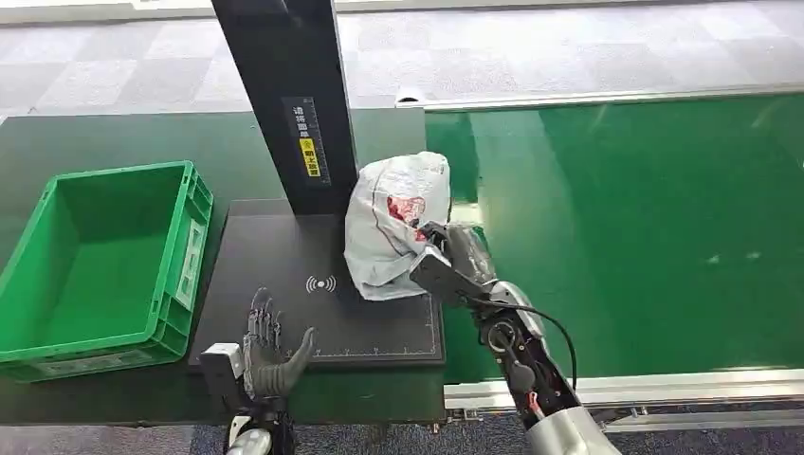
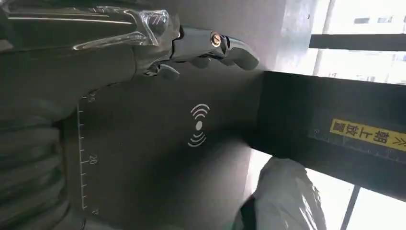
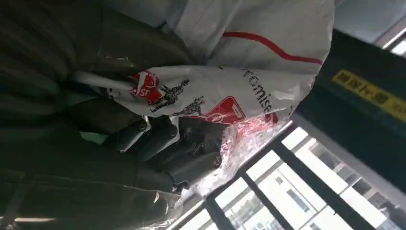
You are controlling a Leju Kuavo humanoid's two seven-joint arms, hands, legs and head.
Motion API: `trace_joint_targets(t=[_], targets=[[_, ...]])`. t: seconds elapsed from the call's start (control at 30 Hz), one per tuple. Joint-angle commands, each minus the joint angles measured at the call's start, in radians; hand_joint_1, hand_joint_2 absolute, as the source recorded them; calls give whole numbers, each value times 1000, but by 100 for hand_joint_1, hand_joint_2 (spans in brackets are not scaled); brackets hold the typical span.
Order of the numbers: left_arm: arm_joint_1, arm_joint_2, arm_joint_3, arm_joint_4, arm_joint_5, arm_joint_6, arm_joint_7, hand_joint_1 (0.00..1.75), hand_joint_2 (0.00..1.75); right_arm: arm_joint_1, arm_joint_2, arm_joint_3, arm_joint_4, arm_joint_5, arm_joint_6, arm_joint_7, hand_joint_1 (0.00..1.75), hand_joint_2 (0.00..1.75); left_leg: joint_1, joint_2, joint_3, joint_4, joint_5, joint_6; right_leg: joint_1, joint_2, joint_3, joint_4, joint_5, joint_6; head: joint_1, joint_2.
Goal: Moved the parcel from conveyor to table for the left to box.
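Two robot hands are seen over a dark desk (image 1: 114, 142) beside a green conveyor (image 1: 645, 218). A white plastic parcel (image 1: 393, 223) with red and black print is gripped by the right hand (image 1: 453, 261), whose dark fingers (image 3: 158, 141) are curled against the crinkled wrapping. The parcel is held at the right side of a black scanning mat (image 1: 284, 284), against the foot of a black upright post (image 1: 284, 95) that carries a yellow label (image 1: 308, 156). Its lower end appears to be touching the mat, though contact cannot be told for certain. A white wireless symbol (image 1: 320, 283) is printed on the mat, just left of the parcel.

The left hand (image 1: 270, 351) is shown near the front edge of the mat, palm facing sideways, with its fingers (image 1: 261, 318) spread apart and nothing held in them. It is well apart from the parcel. In the left wrist view, the mat's ruler markings (image 2: 86, 158), the wireless symbol and a corner of the white parcel are shown beyond the hand.

A green plastic crate (image 1: 28, 275) is set on the desk to the left of the mat, just beside it. Grey tiled floor (image 1: 114, 57) is seen beyond the desk.
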Motion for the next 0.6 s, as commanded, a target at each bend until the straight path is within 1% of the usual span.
trace_joint_targets(t=[0.03, 0.1, 0.2, 0.23, 0.27, 0.43, 0.47, 0.53, 0.6], targets=[[-62, 9, -9, 122, 21, -2, 5, 0, 175, -48, 49, 129, 210, -36, -10, 34, 0, 175, 0, 1, 2, -1, 0, -1, 1, 0, 2, -2, 0, 0, 0, 0], [-67, 13, -9, 129, 26, -4, 5, 0, 175, -54, 34, 99, 200, -92, -2, 20, 0, 175, 0, 1, 1, -1, 0, 0, 0, -1, 2, -1, 0, 0, 0, 0], [-56, 22, -7, 115, 26, 0, 5, 0, 175, -34, 2, 77, 134, -145, 36, -5, 0, 175, 1, -1, 2, -2, 1, -1, 1, -3, 3, -3, 1, 0, 0, 0], [-52, 23, -3, 108, 24, 6, 5, 0, 175, -25, -1, 63, 116, -170, 46, -18, 0, 175, 0, 0, 1, -1, 0, 0, 0, -1, 2, -2, 0, 0, 0, 0], [-38, 27, 8, 91, 24, 14, 5, 0, 175, -5, -13, 41, 70, -228, 82, -53, 0, 175, 1, 1, 2, -2, 0, -1, 1, -1, 3, -3, 1, 0, 0, 0], [-17, 36, 18, 64, 10, 16, 5, 0, 175, 26, -39, 27, -6, -281, 112, -64, 0, 175, 0, -1, 2, -2, 0, -1, 1, -3, 3, -3, 0, 0, 0, 0], [6, 39, 30, 23, -29, 45, 5, 0, 175, 50, -57, 15, -70, -322, 113, -89, 0, 175, 1, 0, 2, -2, 0, -1, 1, -1, 3, -2, 0, 0, 0, 0], [41, 49, 61, -11, -36, 44, 5, 0, 175, 105, -100, -23, -235, -415, 129, -109, 0, 175, 1, 0, 2, -2, 0, -1, 1, -2, 3, -3, 0, 0, 0, 0], [58, 63, 64, -44, -63, 28, 5, 0, 175, 154, -133, -46, -374, -467, 139, -97, 0, 175, 1, -1, 2, -1, 0, -1, 1, -3, 2, -2, 0, 0, 0, 0]])
